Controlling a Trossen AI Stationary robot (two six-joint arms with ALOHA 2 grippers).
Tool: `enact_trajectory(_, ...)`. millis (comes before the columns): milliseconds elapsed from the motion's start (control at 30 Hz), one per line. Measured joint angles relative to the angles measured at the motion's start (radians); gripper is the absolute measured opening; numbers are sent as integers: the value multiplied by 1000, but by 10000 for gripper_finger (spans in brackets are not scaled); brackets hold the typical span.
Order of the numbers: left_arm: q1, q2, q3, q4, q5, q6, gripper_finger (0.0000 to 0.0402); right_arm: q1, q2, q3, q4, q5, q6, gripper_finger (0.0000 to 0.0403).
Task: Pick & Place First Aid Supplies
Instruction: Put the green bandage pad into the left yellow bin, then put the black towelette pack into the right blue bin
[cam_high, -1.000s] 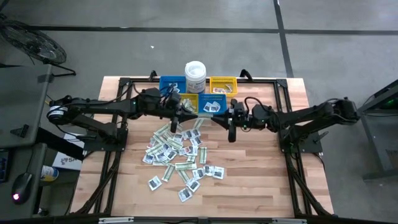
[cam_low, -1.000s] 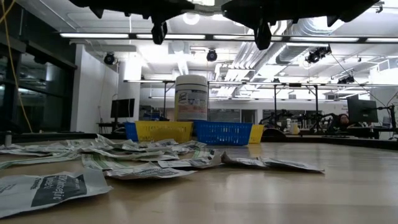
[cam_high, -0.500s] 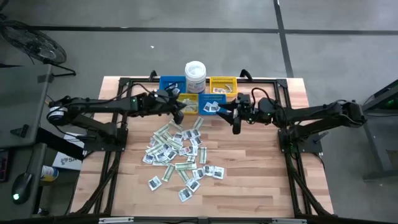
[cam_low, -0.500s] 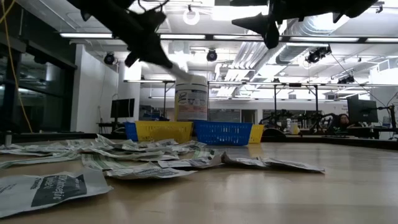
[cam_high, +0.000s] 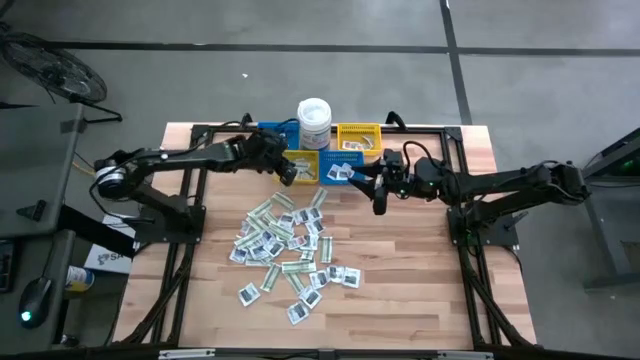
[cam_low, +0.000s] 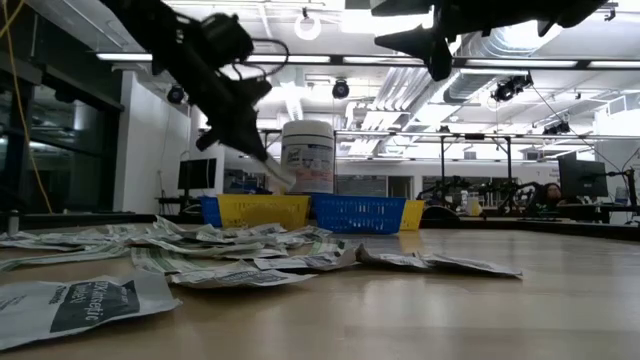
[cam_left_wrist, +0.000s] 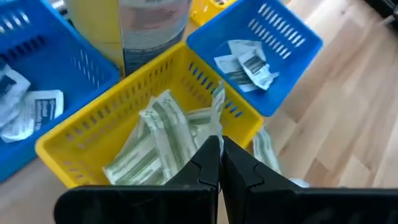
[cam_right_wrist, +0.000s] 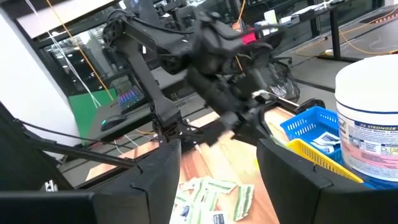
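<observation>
Your left gripper (cam_left_wrist: 219, 146) pinches a green strip packet (cam_left_wrist: 217, 106) over the yellow bin (cam_left_wrist: 81, 127); your right gripper (cam_high: 379, 203) hangs spread near the blue bin (cam_high: 352, 158), the packets (cam_high: 285, 250) piled mid-table

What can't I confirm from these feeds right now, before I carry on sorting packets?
- Left tool: its closed tips pinch a green-and-white strip over the yellow bin; how much is gripped is hidden by the fingers.
- Packet print: too small in the high view; only the nearest packet shows blurred lettering in the low view.
- Right tool: open, empty; the bins' contents beside it are too small to count.
</observation>
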Motion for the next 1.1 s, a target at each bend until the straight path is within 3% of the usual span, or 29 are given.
enact_trajectory(200,51,73,0,23,46,-40,0,2,0,0,-4,0,1,206)
enact_trajectory(367,49,80,0,22,21,-63,8,2,0,0,-6,-5,8,206)
enact_trajectory(833,49,80,0,21,-58,-9,148,2,0,0,-41,-16,16,206)
enact_trajectory(1100,49,44,1,-41,-181,70,165,5,0,0,-129,-135,107,206)
